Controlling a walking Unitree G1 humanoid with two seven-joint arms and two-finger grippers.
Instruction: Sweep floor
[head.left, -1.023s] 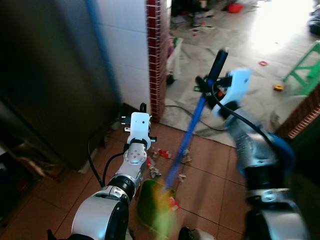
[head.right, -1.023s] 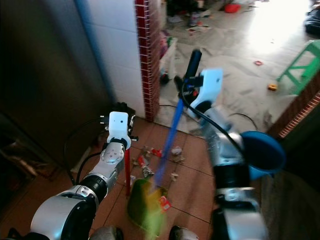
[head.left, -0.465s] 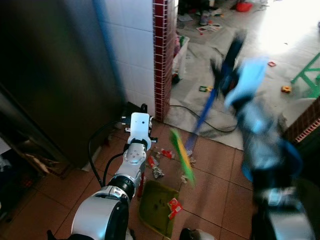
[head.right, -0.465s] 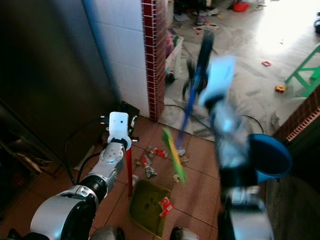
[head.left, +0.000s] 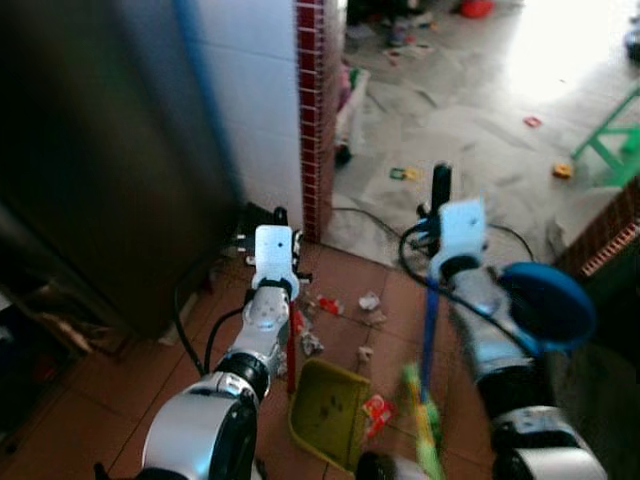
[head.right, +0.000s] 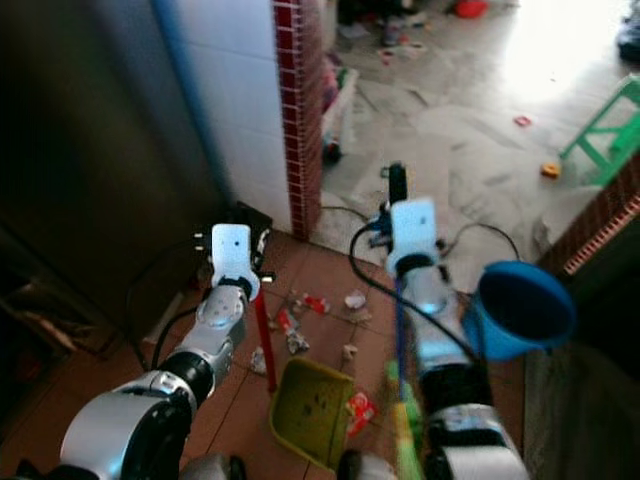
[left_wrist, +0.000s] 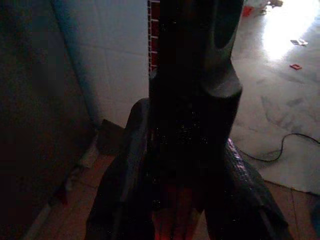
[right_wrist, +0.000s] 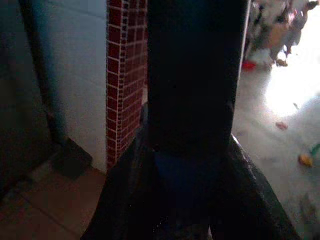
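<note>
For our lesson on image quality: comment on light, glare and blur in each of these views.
Eye views: glare washes out the far floor; the dark panel lies in shadow; the broom head is smeared with blur, the dustpan fairly sharp. Left wrist view: the left gripper is nearly black against a lit floor. Right wrist view: the right gripper is equally dark, backlit.

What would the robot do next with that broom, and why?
Probably swing the broom out past the scraps lying beyond the dustpan, then drag them in. The right gripper holds the broom with its bristles pulled back near the robot, the left gripper holds the pan's red handle, and litter is on the tiles.
</note>
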